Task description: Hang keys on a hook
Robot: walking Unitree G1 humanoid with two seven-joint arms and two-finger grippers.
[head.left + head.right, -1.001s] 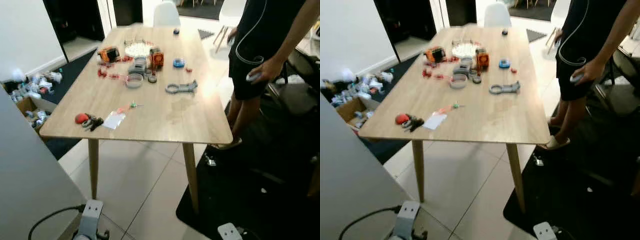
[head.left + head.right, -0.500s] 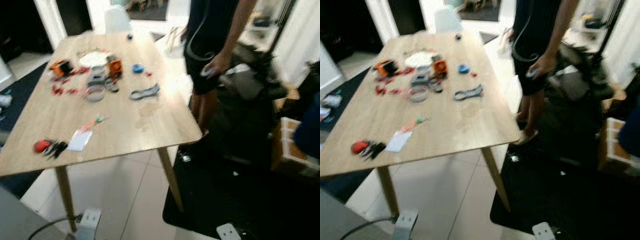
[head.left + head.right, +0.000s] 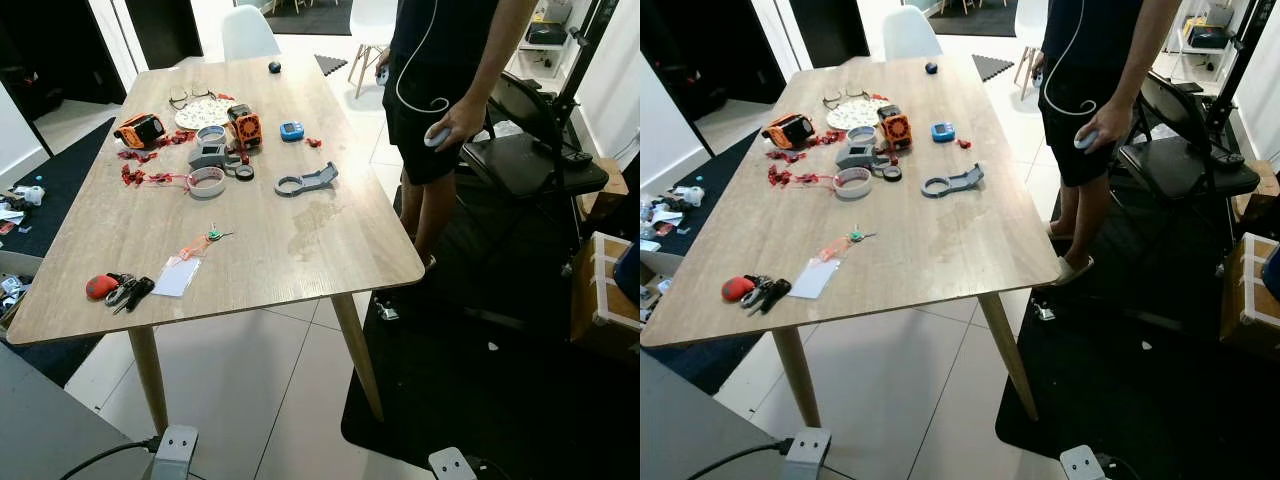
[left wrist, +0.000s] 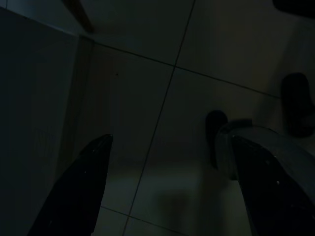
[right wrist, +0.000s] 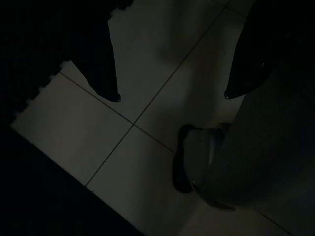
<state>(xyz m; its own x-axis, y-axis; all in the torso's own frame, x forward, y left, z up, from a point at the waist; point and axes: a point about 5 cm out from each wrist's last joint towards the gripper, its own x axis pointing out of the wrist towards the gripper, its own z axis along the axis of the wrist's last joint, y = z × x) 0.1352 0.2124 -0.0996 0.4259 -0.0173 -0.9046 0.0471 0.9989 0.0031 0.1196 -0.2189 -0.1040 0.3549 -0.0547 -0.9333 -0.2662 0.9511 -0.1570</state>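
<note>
A bunch of keys (image 3: pixel 127 291) with a red fob (image 3: pixel 99 287) lies on the wooden table (image 3: pixel 330 250), close to its front left corner. A clear tag (image 3: pixel 178 277) lies beside them. Both arms hang idle low in front of the table. In the dark left wrist view my left gripper (image 4: pixel 170 140) is open over floor tiles. My right gripper (image 5: pixel 171 97) is also open over tiles, beside the edge of a black mat (image 5: pixel 44 64). I cannot make out a hook.
Further back on the table lie a grey bracket-like part (image 3: pixel 306 183), a tape roll (image 3: pixel 207 181), orange gadgets (image 3: pixel 243 125) and small red pieces. A person (image 3: pixel 445 90) stands at the table's right side. Behind them is a black chair (image 3: pixel 540 150), and a black mat (image 3: pixel 500 400) covers the floor.
The whole picture has shifted and sharpened as the camera turned. The keys and table items lie where they were. The person still stands by the table's right side.
</note>
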